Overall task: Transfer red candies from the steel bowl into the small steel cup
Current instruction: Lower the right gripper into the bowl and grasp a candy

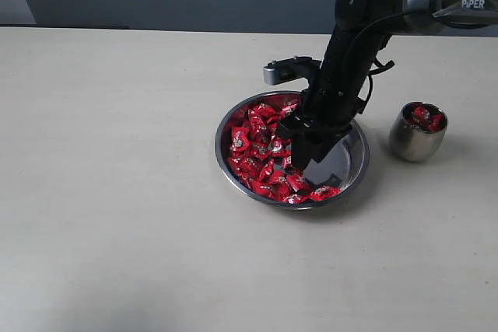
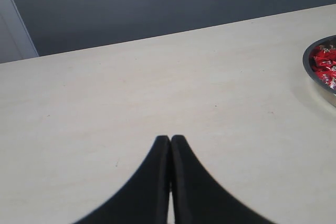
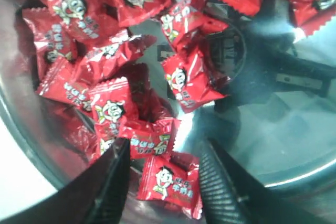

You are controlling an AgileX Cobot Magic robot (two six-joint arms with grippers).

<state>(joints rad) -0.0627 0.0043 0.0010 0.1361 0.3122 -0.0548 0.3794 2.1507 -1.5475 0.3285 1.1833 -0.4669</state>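
**Exterior view:** The steel bowl is seen at the middle of the pale table, with the small steel cup set well apart at its three o'clock. A few red sweets are seen inside the cup. The red candies are heaped from the bowl's seven to twelve o'clock, and bare steel is left from three to five. The right gripper is lowered inside the rim at the heap's edge. Wide open tabletop is left from six round to eleven o'clock of the bowl. The table's far edge is met by a dark wall at twelve.

**Left wrist view:** The left gripper is shown pressed together, nothing between its fingers, above bare table. Only a slice of the bowl's rim and candies is caught.

**Right wrist view:** The right gripper is shown partly open just over the bowl floor. One wrapped candy is framed between the fingers. Whether it is touched cannot be told.
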